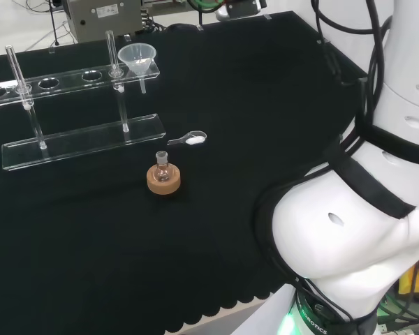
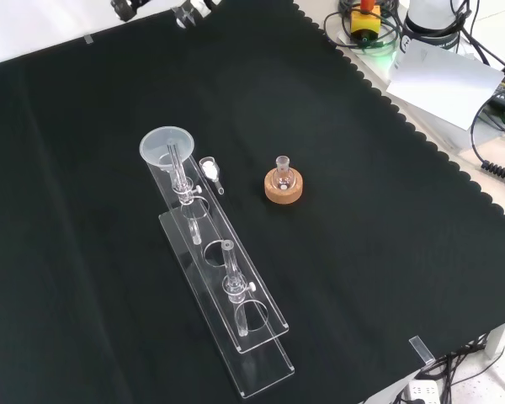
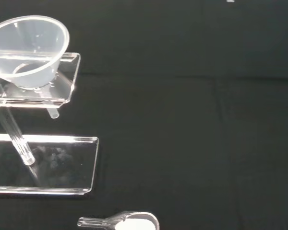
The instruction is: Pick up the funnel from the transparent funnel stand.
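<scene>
**Funnel waits in its rack**

The funnel (image 1: 137,58) sits in the end hole of the transparent funnel stand (image 1: 84,139), its stem hanging through the upper shelf so the cone rests upright on the rim. Just beside the stand's base lies a small scoop (image 1: 189,139) with white powder (bowl up, presumably to keep it from spilling), and near it a little flask (image 2: 282,172) on a cork ring (image 2: 284,188). The hand is spread; the arm's white links (image 1: 377,209) stand well apart from the funnel.

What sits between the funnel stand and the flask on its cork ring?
A small clear scoop holding white powder lies on the cloth between the funnel stand and the flask on its cork ring; the head and front views show this.
</scene>
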Available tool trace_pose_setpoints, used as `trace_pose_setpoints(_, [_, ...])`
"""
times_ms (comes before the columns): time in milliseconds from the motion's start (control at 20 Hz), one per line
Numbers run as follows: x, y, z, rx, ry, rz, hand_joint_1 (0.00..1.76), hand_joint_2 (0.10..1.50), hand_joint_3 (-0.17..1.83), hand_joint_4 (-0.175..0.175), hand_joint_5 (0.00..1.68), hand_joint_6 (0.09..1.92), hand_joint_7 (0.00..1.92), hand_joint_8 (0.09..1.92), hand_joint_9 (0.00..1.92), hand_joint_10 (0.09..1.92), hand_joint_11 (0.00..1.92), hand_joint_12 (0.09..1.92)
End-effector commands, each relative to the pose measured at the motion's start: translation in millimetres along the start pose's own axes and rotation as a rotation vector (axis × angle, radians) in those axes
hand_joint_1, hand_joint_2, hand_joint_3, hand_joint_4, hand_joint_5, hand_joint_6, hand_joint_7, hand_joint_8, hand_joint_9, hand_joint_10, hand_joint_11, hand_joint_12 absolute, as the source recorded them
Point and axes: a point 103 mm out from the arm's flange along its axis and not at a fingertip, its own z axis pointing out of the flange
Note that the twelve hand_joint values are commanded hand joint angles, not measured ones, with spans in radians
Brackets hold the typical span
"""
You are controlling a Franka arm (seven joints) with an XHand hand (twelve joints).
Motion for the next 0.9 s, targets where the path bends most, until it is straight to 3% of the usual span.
trace_pose_setpoints(50, [25.3, 21.5, 24.2, 0.035, -0.014, -0.071, 0.03, 1.17, 0.35, 0.021, 0.21, 0.09, 0.06, 0.47, 0.20, 0.60, 0.02, 1.37])
trace_pose_setpoints(550, [63.5, 42.3, 44.9, 0.093, -0.059, -0.119, 0.13, 1.11, 0.32, 0.019, 0.20, 0.09, 0.10, 0.49, 0.22, 0.61, 0.02, 1.38])
trace_pose_setpoints(700, [71.3, 48.8, 49.2, 0.102, -0.082, -0.128, 0.27, 1.05, 0.29, 0.018, 0.20, 0.09, 0.10, 0.50, 0.23, 0.62, 0.01, 1.39])
trace_pose_setpoints(900, [104.2, 58.3, 51.9, 0.123, -0.118, -0.149, 0.44, 0.96, 0.27, 0.014, 0.19, 0.09, 0.10, 0.53, 0.24, 0.65, 0.03, 1.41])
